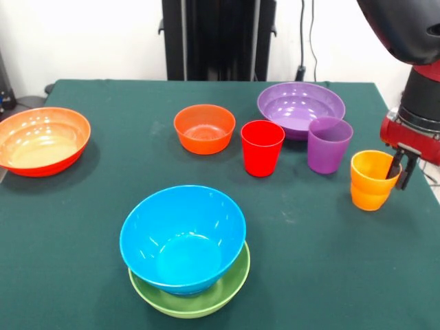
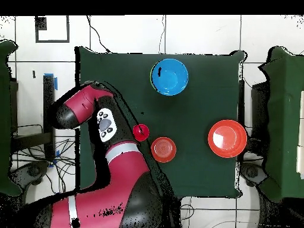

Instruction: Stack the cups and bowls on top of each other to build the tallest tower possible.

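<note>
With our gripper [image 1: 400, 167] fingers straddling the orange cup's [image 1: 369, 180] rim near the tabletop's [image 1: 316, 234] edge, we risk tipping it off.

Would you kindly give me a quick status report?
Gripper at orange cup, one finger inside rim. Light blue bowl nested in lime green bowl. Purple cup close beside.
</note>
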Controlling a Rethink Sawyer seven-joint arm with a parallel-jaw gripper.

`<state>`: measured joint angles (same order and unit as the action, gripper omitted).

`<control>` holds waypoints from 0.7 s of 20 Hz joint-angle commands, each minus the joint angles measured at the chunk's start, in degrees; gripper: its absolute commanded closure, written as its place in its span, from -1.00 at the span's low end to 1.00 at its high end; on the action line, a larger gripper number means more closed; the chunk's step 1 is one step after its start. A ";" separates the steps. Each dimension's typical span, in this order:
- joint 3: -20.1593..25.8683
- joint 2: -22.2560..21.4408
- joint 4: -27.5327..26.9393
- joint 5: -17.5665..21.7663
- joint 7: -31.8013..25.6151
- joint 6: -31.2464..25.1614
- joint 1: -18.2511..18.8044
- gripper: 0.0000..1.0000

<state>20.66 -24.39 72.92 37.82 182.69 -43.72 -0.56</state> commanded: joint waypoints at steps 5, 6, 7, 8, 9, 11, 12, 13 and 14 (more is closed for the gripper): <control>-1.01 1.95 -3.21 -1.06 -7.44 -5.05 -0.17 1.00; -0.79 1.81 -3.14 -1.14 -8.18 -5.21 0.01 1.00; -0.78 1.71 -3.10 -1.15 -8.35 -5.19 0.04 1.00; -0.76 1.41 -2.77 -1.26 -8.56 -5.17 0.11 1.00; -0.78 1.17 -2.55 -1.36 -8.69 -5.26 0.14 1.00; -0.57 0.38 -1.75 -1.79 -9.39 -5.48 0.47 1.00; -0.57 0.04 -1.41 -1.93 -9.45 -5.31 0.56 1.00; -0.58 -0.29 -1.07 -2.07 -9.51 -5.15 0.64 1.00; -0.55 -0.94 -0.51 -2.29 -9.80 -5.33 0.70 1.00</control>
<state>20.50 -24.21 72.01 36.30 182.69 -43.85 -0.54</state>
